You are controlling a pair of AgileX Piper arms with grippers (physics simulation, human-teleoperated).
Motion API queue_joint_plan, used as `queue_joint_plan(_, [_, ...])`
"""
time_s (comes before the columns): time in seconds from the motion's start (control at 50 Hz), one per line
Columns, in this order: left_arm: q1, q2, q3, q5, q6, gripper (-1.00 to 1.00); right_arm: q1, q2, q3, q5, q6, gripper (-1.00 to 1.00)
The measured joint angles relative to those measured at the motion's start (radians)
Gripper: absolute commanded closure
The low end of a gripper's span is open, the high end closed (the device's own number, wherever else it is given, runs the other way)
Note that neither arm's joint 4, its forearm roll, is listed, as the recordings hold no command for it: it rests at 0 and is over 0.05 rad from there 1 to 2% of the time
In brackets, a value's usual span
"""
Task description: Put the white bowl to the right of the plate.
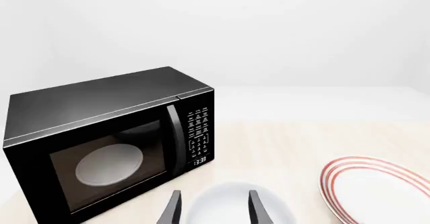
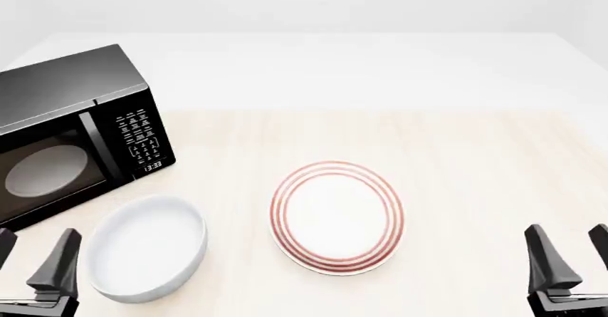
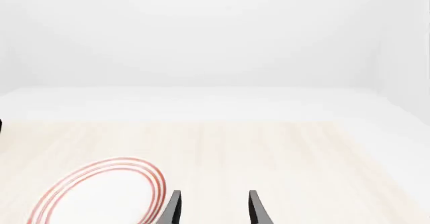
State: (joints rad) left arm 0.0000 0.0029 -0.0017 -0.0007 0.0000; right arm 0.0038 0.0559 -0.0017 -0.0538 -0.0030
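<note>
Nothing of the job is done yet: the white bowl (image 2: 147, 247) sits on the counter (image 2: 456, 160) left of the plate (image 2: 335, 216), near the microwave (image 2: 71, 132). My left end effector (image 2: 33, 260) and right end effector (image 2: 567, 254) both hang open and empty. I have yet to grasp, carry and place the bowl on the plate's right.

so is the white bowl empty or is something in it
Empty. In the front view the white bowl sits upright on the table, left of the plate, and its inside shows only smooth white.
</note>
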Motion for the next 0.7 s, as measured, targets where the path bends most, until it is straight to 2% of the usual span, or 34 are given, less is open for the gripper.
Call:
queue_joint_plan(0.3, [0.000,0.004,-0.002,-0.001,0.000,-1.00,0.007,-0.016,-0.011,0.031,-0.022,-1.00])
queue_joint_plan(0.46, [0.000,0.004,-0.002,-0.001,0.000,-1.00,0.055,0.164,-0.069,-0.041,-0.037,-1.00])
queue_joint_plan(0.7, [0.000,0.004,-0.003,-0.001,0.000,-1.00,0.201,0.517,-0.276,-0.098,-0.073,-1.00])
